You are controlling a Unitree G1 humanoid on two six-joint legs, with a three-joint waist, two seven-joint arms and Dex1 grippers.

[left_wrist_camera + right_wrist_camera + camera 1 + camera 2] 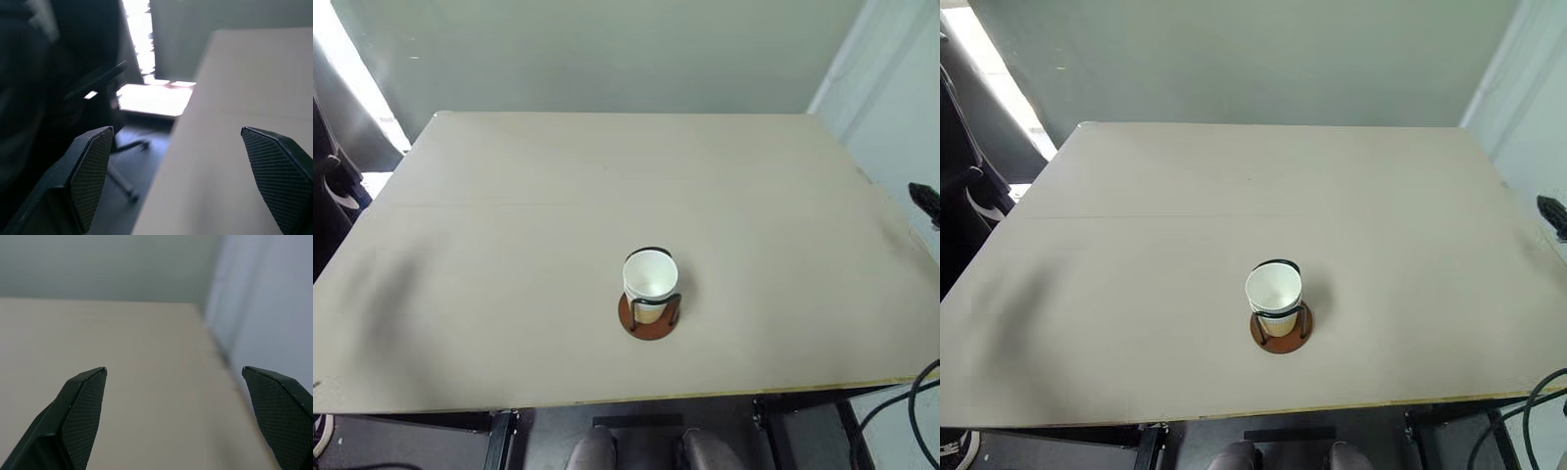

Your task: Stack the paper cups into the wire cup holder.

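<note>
The wire cup holder point(647, 320), a reddish-brown disc with thin black wire loops, stands near the middle of the table, a little toward the front edge. Paper cups point(650, 277) sit nested upright inside it; the top one shows its white inside and rolled rim, with pale yellow sides below. How many are nested I cannot tell. My left gripper point(178, 171) is open and empty above the table's left side, near its edge. My right gripper point(173, 406) is open and empty above the table's right side, pointing toward the far right corner. Both are far from the holder.
The beige table point(509, 245) has a grey wall behind it and a pale wall on the right. A dark chair point(98, 83) stands off the left edge. Black cables point(911, 411) hang at the front right corner.
</note>
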